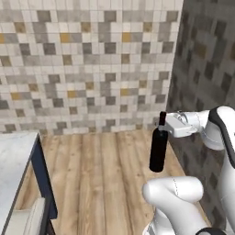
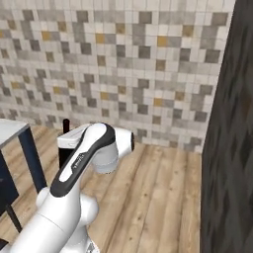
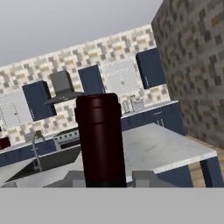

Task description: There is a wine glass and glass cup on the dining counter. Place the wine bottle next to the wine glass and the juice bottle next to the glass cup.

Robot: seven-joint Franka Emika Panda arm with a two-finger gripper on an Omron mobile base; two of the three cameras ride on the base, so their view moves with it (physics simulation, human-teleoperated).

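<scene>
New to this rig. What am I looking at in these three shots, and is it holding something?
It is a white robot arm on a driving base, in a rendered kitchen. Two pictures come from cameras on the base, behind the arm to its left and right; the third looks along the hand. The gripper is shut on the neck of the wine bottle, a tall dark bottle carried upright above the wooden floor. In the hand view its dark red cap fills the middle, with the dining counter beyond.

left base: sat behind arm, faced tiled wall (image 1: 87, 64) w/ wood floor (image 1: 101, 174).
right base: same wall, opp. side.
hand: looked close past wine bottle (image 3: 101, 140) over dining counter (image 3: 166, 151).
</scene>
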